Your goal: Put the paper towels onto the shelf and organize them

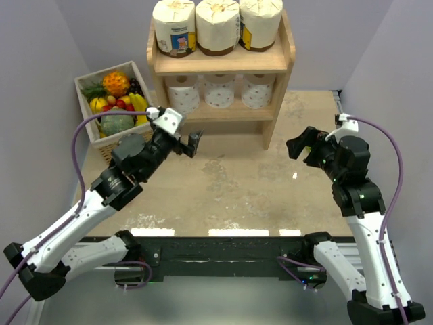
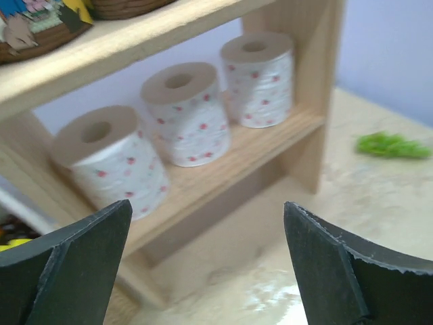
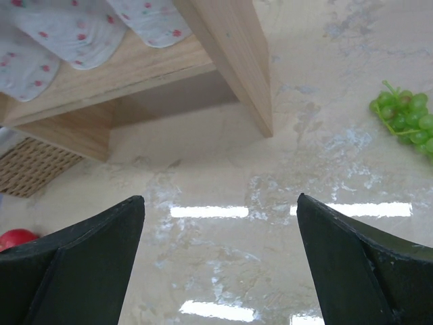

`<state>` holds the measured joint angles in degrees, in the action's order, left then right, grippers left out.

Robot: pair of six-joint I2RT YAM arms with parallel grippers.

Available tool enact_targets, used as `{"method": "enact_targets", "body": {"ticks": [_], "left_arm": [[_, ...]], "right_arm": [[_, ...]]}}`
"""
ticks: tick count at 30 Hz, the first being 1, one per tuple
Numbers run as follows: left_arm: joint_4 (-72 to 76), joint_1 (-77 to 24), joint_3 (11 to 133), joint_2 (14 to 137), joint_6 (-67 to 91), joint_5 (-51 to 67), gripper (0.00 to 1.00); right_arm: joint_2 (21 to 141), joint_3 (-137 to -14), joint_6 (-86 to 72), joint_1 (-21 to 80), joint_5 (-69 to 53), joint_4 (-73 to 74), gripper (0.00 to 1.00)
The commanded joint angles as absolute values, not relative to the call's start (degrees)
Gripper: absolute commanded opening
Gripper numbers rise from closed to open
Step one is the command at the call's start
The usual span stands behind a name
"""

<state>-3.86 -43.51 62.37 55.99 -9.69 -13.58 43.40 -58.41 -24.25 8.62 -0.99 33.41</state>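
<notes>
Six rolls (image 1: 218, 27) — beyond both end effectors (image 1: 193, 143) (image 1: 300, 145)

3 rolls (image 1: 217, 27) per shelf (image 1: 216, 63) tier, basket (image 1: 86, 108) left

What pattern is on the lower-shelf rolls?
The small white paper rolls carry tiny red dots; clearest in left wrist view.

Both tiers of the shelf (image 1: 220, 64) are filled from side to side, with three large rolls (image 1: 218, 26) above and three small rolls (image 1: 220, 90) below. A wicker basket (image 1: 84, 105) crowds its left flank. The table (image 1: 237, 189) before it lies open, apart from grapes (image 3: 406, 115) toward the right.
</notes>
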Motion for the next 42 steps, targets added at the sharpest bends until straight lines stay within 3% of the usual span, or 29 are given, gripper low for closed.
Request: {"method": "enact_targets", "body": {"ticks": [1, 7, 42], "left_arm": [[1.9, -43.2, 56.7, 51.8, 5.1, -4.0, 1.00], [3.6, -43.2, 51.1, 46.3, 10.0, 1.5, 1.00], [2.0, -43.2, 47.1, 41.2, 3.7, -3.8, 1.00]], "right_arm": [[41.0, -61.5, -25.1, 8.5, -8.3, 32.2, 0.99], [38.8, -59.0, -24.7, 8.5, -14.1, 28.8, 0.99], [37.4, -54.1, -27.7, 8.4, -15.6, 25.7, 0.99]]}}
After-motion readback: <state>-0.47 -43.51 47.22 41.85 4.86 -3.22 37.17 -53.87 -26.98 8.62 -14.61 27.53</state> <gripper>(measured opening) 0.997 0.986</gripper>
